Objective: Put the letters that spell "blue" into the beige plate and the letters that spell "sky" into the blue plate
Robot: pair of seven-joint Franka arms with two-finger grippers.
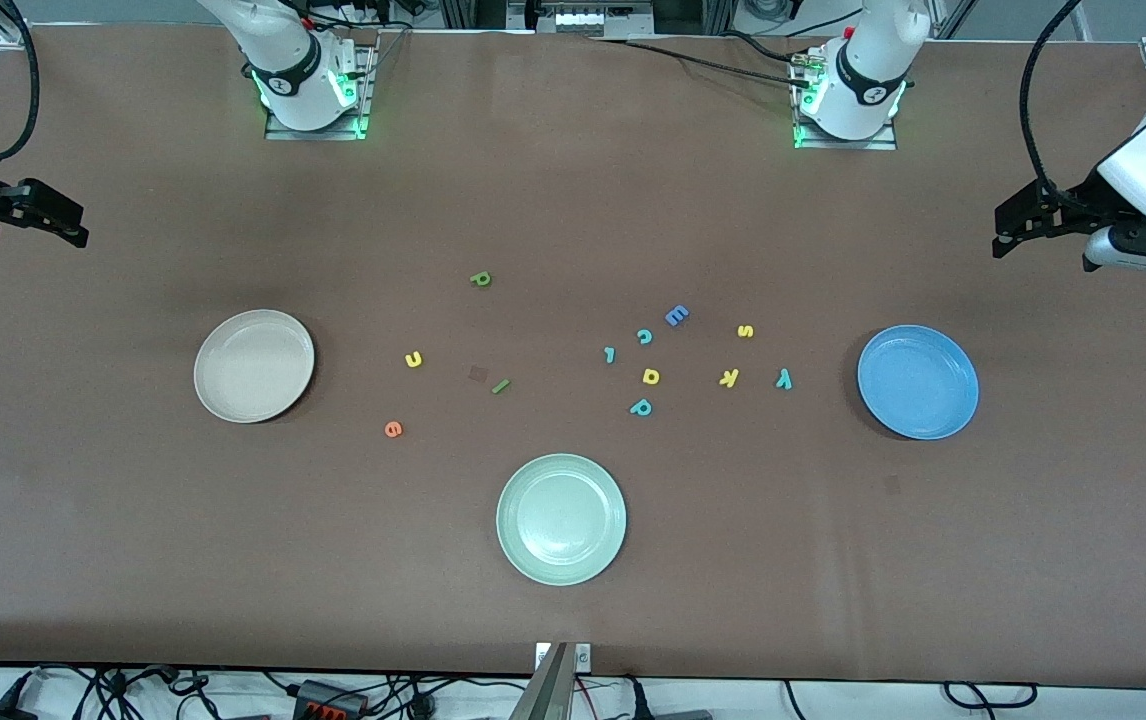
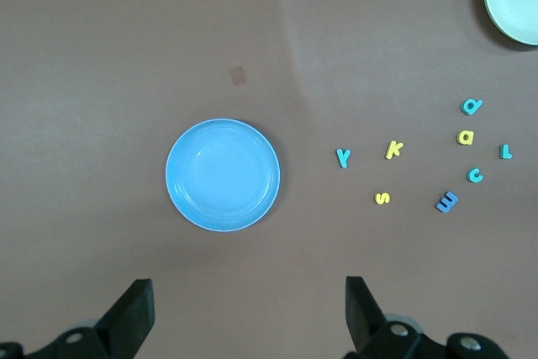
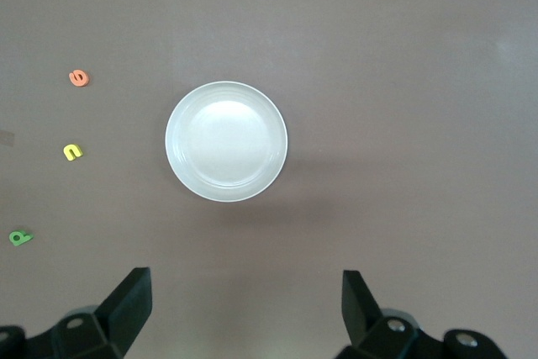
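Note:
The beige plate (image 1: 253, 365) (image 3: 226, 141) lies bare toward the right arm's end. Beside it are scattered the green b (image 1: 479, 279), yellow u (image 1: 414, 359), green l (image 1: 500, 386) and orange e (image 1: 393, 429). The blue plate (image 1: 918, 381) (image 2: 222, 174) lies bare toward the left arm's end, and next to it sit the yellow s (image 1: 745, 331), yellow k (image 1: 729, 377) and teal y (image 1: 783, 378). My right gripper (image 1: 73, 225) (image 3: 244, 304) hangs open, high over the table by the beige plate. My left gripper (image 1: 1005, 232) (image 2: 250, 308) hangs open, high by the blue plate.
A pale green plate (image 1: 561, 518) lies nearer the front camera, mid-table. Other letters cluster in the middle: a blue E (image 1: 676, 316), a teal c (image 1: 644, 336), a small teal l (image 1: 609, 354), a yellow a (image 1: 651, 376) and a teal p (image 1: 641, 407).

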